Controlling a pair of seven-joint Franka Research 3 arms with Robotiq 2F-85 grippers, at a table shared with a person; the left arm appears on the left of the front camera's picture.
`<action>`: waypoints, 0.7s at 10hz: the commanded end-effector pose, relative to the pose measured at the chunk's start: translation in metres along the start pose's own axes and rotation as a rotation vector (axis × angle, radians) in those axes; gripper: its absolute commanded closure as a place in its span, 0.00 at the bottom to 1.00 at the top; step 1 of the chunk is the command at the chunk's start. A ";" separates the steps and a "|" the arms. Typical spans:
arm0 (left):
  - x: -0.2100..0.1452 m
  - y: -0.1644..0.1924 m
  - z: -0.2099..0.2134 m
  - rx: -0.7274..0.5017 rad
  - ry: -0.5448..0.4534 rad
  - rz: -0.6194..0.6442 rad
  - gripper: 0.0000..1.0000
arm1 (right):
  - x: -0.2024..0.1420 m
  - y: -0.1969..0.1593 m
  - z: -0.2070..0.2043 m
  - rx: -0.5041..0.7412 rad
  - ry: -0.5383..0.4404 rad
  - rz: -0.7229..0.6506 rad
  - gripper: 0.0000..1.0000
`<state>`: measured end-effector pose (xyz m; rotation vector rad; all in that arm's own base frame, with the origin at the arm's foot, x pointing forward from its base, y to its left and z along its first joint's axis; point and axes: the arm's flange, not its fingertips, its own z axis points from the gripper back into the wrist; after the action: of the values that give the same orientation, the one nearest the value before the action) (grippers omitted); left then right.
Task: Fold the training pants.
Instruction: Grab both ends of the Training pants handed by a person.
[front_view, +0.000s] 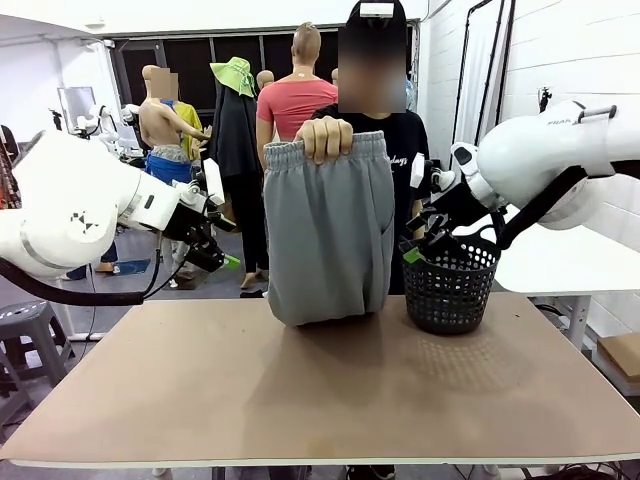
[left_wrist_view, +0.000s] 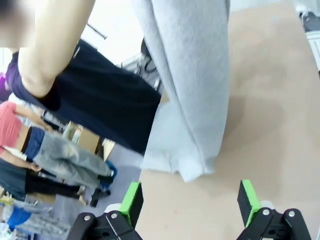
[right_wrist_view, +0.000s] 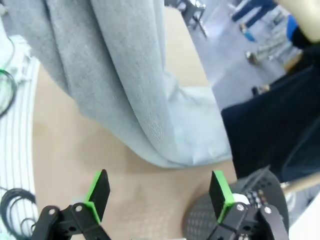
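Frontally, hand (front_view: 325, 138) grips training pants (front_view: 328, 235); wrist views catch hem (left_wrist_view: 192, 170).

Item 1, left arm (front_view: 70, 215): white, thick-jointed robot arm, coming in from the picture's left, its forearm reaching toward the middle and its wrist tilting slightly downward.

Item 2, left gripper (front_view: 224, 260): black two-finger unit with green pads, pointing inward and down. In the left wrist view (left_wrist_view: 190, 195) its jaws are standing wide apart and gripping nothing.

Item 3, right arm (front_view: 545, 150): white, thick-jointed robot arm, coming in from the picture's right, its black-sleeved wrist sloping down toward the middle.

Item 4, right gripper (front_view: 415, 248): same black make, pointing inward. In the right wrist view (right_wrist_view: 159, 189) its jaws are gaping fully, with both green pads (right_wrist_view: 98, 192) showing bare.
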<state>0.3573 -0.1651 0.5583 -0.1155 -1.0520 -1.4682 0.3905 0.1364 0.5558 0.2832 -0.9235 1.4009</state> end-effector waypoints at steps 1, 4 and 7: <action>-0.008 0.009 -0.014 -0.050 -0.164 -0.007 0.00 | -0.006 -0.013 -0.008 0.033 -0.121 0.046 0.00; 0.002 0.005 -0.014 -0.079 -0.295 0.035 0.00 | -0.001 -0.008 -0.009 0.018 -0.227 0.045 0.00; 0.010 -0.003 -0.007 -0.079 -0.236 0.030 0.00 | 0.003 -0.003 0.001 -0.001 -0.217 0.032 0.00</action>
<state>0.3585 -0.1764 0.5588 -0.3896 -1.1859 -1.4866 0.3919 0.1385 0.5575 0.4174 -1.1094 1.3991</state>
